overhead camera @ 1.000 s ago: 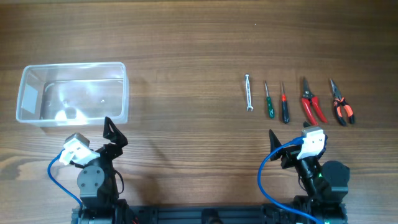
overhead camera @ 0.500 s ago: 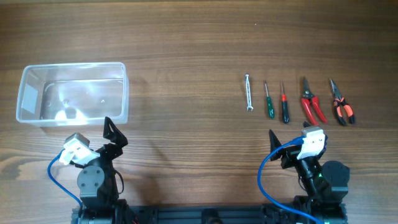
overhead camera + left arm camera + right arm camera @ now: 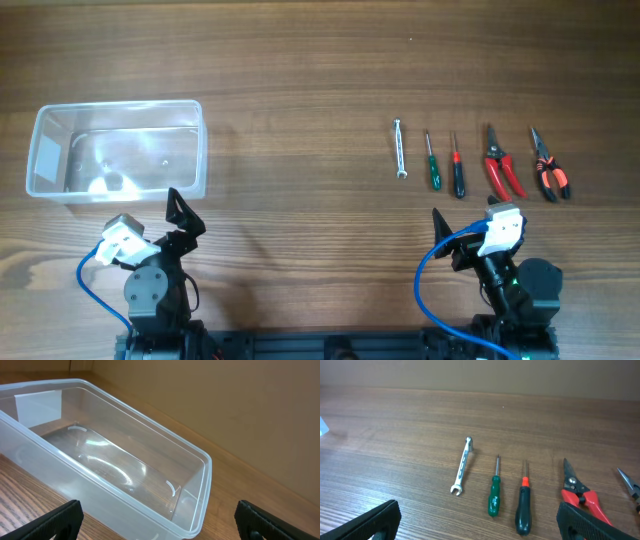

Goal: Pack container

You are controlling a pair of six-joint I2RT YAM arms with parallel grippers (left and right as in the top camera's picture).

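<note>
The clear plastic container [image 3: 117, 150] sits empty at the table's left; it fills the left wrist view [image 3: 110, 460]. A row of tools lies at the right: a small wrench [image 3: 399, 148], a green-handled screwdriver [image 3: 432, 162], a black-handled screwdriver with a red collar [image 3: 457, 167], red-handled cutters [image 3: 500, 165] and black-and-orange pliers [image 3: 548, 166]. My left gripper [image 3: 178, 212] is open and empty just in front of the container [image 3: 157, 530]. My right gripper [image 3: 462, 225] is open and empty in front of the tools, with the wrench [image 3: 461, 466] and both screwdrivers ahead of its jaws [image 3: 479, 527].
A white label [image 3: 45, 160] sticks on the container's left wall. Bare wooden tabletop [image 3: 300, 150] lies between the container and the tools. Both arm bases stand at the front edge.
</note>
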